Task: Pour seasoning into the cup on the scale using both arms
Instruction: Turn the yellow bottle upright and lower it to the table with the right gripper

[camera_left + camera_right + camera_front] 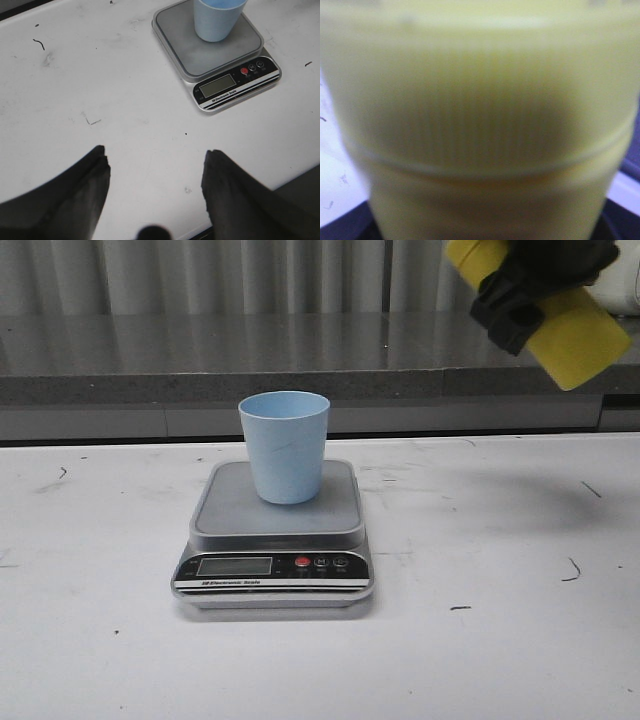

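Nearest the robot, the left gripper (155,190) hangs over bare white table (100,640) with its two fingers spread wide apart and nothing between them, the scale lying ahead of it and off to one side. Further out, the scale (275,565) sits square on the table with its display and red button facing the robot, and the light-blue cup (285,445) stands upright in the middle of the steel platform, mouth open. Farthest, at the upper right of the front view, the right gripper (535,285) is clamped around the yellow seasoning bottle (580,335), which is tilted steeply and held well apart from the cup, up and to its right. The nozzle end is cut off by the frame, and the right wrist view is filled by blurred yellow plastic, so which way the spout points is probably toward the cup but cannot be confirmed. Next, the right arm needs to turn the bottle upright and set it down on the table, right of the scale, and the left gripper can steady the cup without pressing on the platform.
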